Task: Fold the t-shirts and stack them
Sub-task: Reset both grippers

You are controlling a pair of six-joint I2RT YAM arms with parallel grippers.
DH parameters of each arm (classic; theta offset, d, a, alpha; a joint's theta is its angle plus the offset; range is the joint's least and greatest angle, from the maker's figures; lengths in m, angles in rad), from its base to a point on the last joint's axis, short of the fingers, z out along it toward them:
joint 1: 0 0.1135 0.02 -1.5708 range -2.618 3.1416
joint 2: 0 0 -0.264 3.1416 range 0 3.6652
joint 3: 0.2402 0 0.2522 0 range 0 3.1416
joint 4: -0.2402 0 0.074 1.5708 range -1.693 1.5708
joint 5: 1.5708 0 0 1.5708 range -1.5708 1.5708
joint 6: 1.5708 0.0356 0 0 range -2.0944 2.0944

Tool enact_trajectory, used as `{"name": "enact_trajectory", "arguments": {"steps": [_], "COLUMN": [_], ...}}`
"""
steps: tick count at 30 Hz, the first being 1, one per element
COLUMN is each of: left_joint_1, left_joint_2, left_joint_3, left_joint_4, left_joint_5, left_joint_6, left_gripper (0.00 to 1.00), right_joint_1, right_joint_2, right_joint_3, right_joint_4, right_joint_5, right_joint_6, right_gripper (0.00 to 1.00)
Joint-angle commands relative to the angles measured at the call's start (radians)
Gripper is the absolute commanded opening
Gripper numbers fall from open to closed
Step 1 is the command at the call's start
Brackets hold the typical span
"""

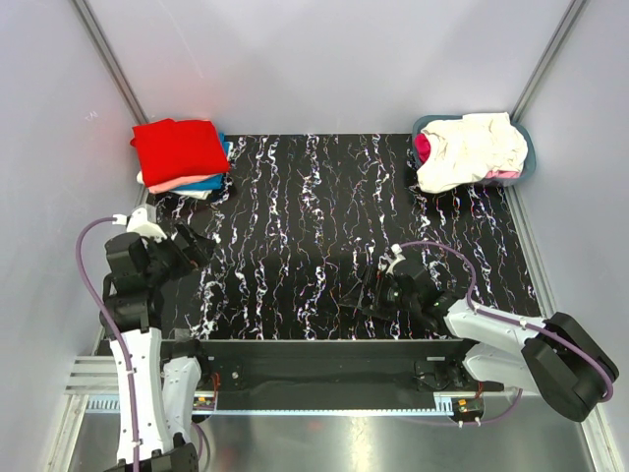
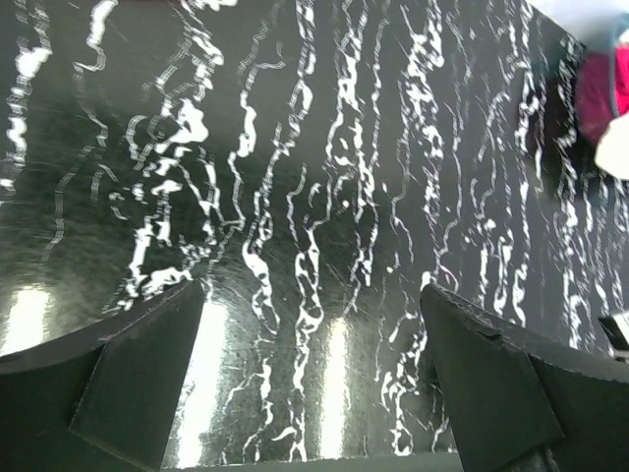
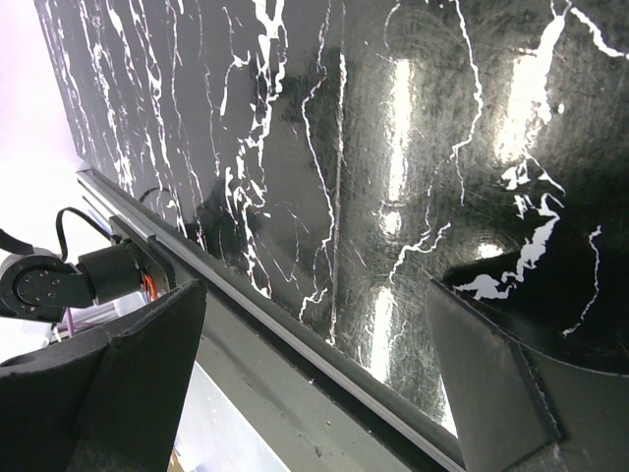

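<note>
A folded bright red t-shirt [image 1: 179, 148] lies on top of a stack at the table's far left corner, over salmon-pink [image 1: 177, 184], blue [image 1: 208, 182] and white layers. A cream t-shirt [image 1: 472, 149] and a magenta one [image 1: 423, 147] lie crumpled in the grey-blue basket [image 1: 524, 167] at the far right; the magenta one shows in the left wrist view [image 2: 601, 98]. My left gripper [image 1: 201, 246] is open and empty over the table's left side. My right gripper [image 1: 364, 292] is open and empty near the front edge, right of centre.
The black marbled table top [image 1: 314, 236] spans the workspace. A metal rail [image 1: 295, 379] runs along its near edge, also seen in the right wrist view [image 3: 295, 339]. Grey walls enclose the left, far and right sides.
</note>
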Motion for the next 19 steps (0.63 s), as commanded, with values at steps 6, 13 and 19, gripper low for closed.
{"name": "enact_trajectory", "arguments": {"steps": [6, 13, 19], "left_joint_1": [0.000, 0.000, -0.002], "left_joint_2": [0.007, 0.008, -0.002], "left_joint_3": [-0.023, -0.023, -0.011], "left_joint_4": [0.086, 0.089, 0.079], "left_joint_5": [0.111, 0.121, 0.078], "left_joint_6": [-0.005, -0.003, 0.004], "left_gripper": [0.99, 0.99, 0.99], "right_joint_1": [0.007, 0.007, 0.007], "right_joint_2": [0.011, 0.017, -0.056], "right_joint_3": [0.046, 0.058, 0.163], "right_joint_4": [-0.011, -0.033, -0.231], "right_joint_5": [-0.006, -0.006, 0.028], "right_joint_6": [-0.008, -0.007, -0.056], "right_gripper": [1.00, 1.00, 1.00]}}
